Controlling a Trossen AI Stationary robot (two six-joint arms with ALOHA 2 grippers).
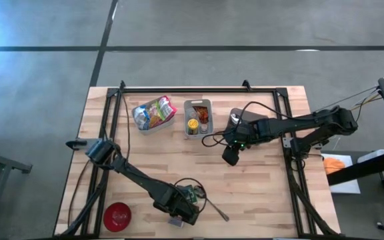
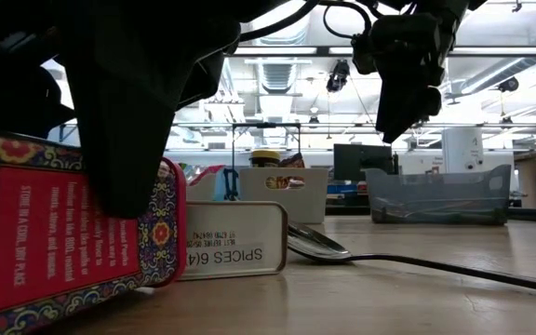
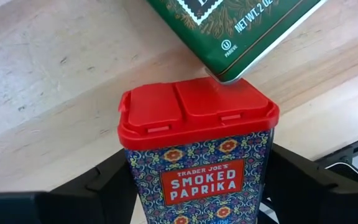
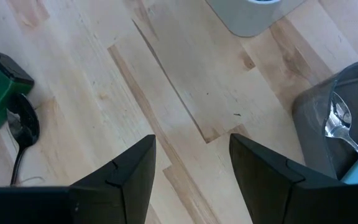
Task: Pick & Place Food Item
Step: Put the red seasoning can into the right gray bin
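Two arms share the table seen from above: the left gripper (image 1: 181,212) sits low at the near edge over a small cluster of tins, with a red bowl (image 1: 117,216) off to its outer side and a spoon (image 1: 217,211) just beside it on the inner side, while the right gripper (image 1: 231,156) hangs over bare wood in the middle, just short of the grey bin (image 1: 199,117) of jars and the bin of snack packets (image 1: 155,113) beyond it. Those bins look like the drop-off place, which would explain why the tins lie apart on open wood where fingers can get around them. From table height, the left gripper (image 2: 128,121) stands down over the paprika tin (image 2: 73,233), a spice tin (image 2: 233,240) lies flat just beyond it, and the spoon's bowl (image 2: 316,244) touches the table behind that; the right gripper (image 2: 408,74) hangs high and clear of everything. The left wrist camera shows the paprika tin (image 3: 197,149) between the two dark fingers (image 3: 98,186), red lid away from the wrist, a green tin (image 3: 235,31) touching its far end; the jaws stand about tin-wide, close against its sides, but I cannot tell whether they grip yet. The right wrist camera shows its fingers (image 4: 123,174) parted halfway, holding nothing, bare wood between them.
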